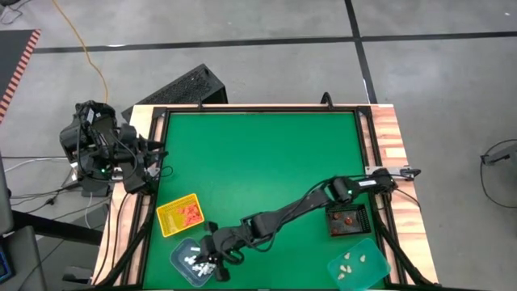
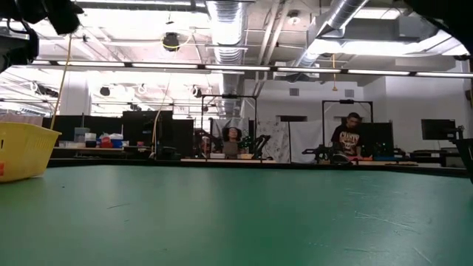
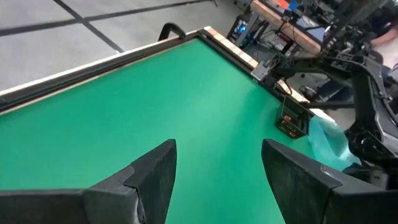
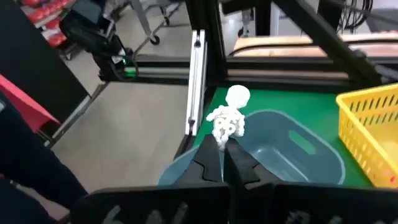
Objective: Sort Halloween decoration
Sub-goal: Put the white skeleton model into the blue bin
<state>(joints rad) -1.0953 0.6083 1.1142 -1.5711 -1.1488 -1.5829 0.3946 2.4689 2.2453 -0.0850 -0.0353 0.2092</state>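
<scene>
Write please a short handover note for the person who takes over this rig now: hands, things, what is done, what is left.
Right hand: shut on a white skeleton, over the blue tray.
Left hand: open, empty, parked at the table's left edge.
Done: orange pieces in the yellow tray, white ones in the blue tray and teal tray.
Left: release the skeleton; the black tray holds a few more pieces.

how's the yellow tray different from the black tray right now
The yellow tray sits at the table's left front beside the blue tray; the black tray sits at the right front, by the teal tray. The yellow tray is bright and holds a cluster of orange-red trinkets; the black tray is dark and holds only a couple. Both are small, squarish and meshed.
</scene>
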